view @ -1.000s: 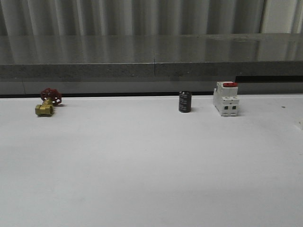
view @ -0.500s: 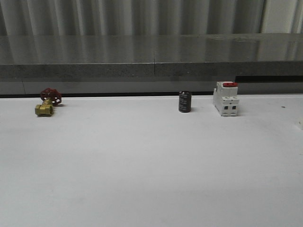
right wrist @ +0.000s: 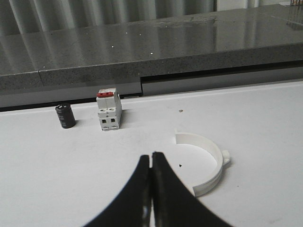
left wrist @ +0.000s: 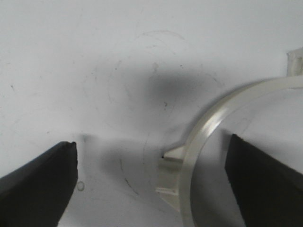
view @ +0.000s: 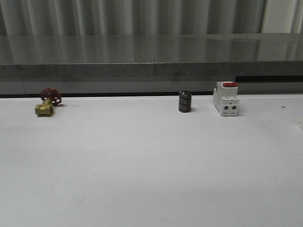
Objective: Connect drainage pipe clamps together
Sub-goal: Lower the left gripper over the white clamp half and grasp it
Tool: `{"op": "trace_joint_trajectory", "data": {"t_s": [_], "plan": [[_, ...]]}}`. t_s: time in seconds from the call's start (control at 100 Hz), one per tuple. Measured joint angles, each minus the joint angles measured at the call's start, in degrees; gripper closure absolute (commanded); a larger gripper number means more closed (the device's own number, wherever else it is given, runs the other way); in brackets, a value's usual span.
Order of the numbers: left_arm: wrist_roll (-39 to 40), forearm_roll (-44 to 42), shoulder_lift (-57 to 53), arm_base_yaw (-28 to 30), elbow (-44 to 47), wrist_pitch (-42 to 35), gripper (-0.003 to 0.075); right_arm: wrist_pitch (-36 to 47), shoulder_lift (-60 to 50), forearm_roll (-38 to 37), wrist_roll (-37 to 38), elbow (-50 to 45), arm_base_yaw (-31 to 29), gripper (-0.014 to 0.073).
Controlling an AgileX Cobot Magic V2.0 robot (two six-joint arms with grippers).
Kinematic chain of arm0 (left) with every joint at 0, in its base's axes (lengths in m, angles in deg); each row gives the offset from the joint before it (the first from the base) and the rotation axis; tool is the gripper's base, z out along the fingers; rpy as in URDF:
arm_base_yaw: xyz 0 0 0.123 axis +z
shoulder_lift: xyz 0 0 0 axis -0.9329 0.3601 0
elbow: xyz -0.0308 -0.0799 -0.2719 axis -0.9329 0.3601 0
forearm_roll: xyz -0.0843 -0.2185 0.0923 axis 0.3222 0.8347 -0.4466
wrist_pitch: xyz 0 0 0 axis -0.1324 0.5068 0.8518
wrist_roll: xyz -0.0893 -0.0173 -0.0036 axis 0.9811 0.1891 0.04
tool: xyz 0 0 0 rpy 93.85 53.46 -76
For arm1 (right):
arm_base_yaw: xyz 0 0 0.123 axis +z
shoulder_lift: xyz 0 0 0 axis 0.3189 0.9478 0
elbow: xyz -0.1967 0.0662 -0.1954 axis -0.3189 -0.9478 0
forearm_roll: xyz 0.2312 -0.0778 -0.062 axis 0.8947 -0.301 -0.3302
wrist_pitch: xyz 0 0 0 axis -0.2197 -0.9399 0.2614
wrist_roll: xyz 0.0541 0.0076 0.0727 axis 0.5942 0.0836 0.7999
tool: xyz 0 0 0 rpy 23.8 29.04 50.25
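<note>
The left claw (left wrist: pixel 151 182) stood wide open just above the white worktop (left wrist: pixel 94 61), its two dark fingers (left wrist: pixel 40 182) far apart and gripping nothing. Between them lay one drainage pipe clamp (left wrist: pixel 199 142), a pale translucent half-ring whose arc ran out past the frame edge; only part of its curve and two small tabs could be seen, and whether the finger on that side touched it could not be told. A soft shadow lay on the worktop beyond the clamp.

The right claw (right wrist: pixel 151 163) hung with its black fingers pressed together tip to tip, holding nothing. Just beyond it and a little to the right, a second white half-ring clamp (right wrist: pixel 208 163) lay flat on the worktop, its open side facing the claw's left, a small tab on its outer edge. It was clear of the fingers.

Farther back stood a white breaker with red top (right wrist: pixel 109 109) and beside it a small black cylinder (right wrist: pixel 65 116), both upright near the worktop's rear edge. In the front view a brass valve with a red handwheel (view: pixel 47 103) sat far to the left. Behind ran a grey speckled ledge (view: pixel 151 61) and corrugated metal wall (view: pixel 132 16).
</note>
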Motion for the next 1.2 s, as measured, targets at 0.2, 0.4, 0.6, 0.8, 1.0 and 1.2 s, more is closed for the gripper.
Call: {"op": "trace_joint_trajectory", "data": {"t_s": [0.2,0.4,0.6,0.8,1.0,1.2], "plan": [[0.0,0.1,0.0,0.0,0.0,-0.1,0.0263,0.0,0.0,0.0,0.0,0.0,0.0,0.0661],[0.0,0.1,0.0,0.0,0.0,0.0,0.0357,0.0,0.0,0.0,0.0,0.0,0.0,0.0661],[0.0,0.3,0.0,0.0,0.0,0.7,0.0535,0.0,0.0,0.0,0.0,0.0,0.0,0.0661],[0.0,0.3,0.0,0.0,0.0,1.5,0.0655,0.0,0.0,0.0,0.0,0.0,0.0,0.0661],[-0.1,0.6,0.0,0.0,0.0,1.6,0.0664,0.0,0.0,0.0,0.0,0.0,0.0,0.0661],[-0.1,1.5,-2.6,-0.5,0.0,3.1,0.0664,0.0,0.0,0.0,0.0,0.0,0.0,0.0661]]}}
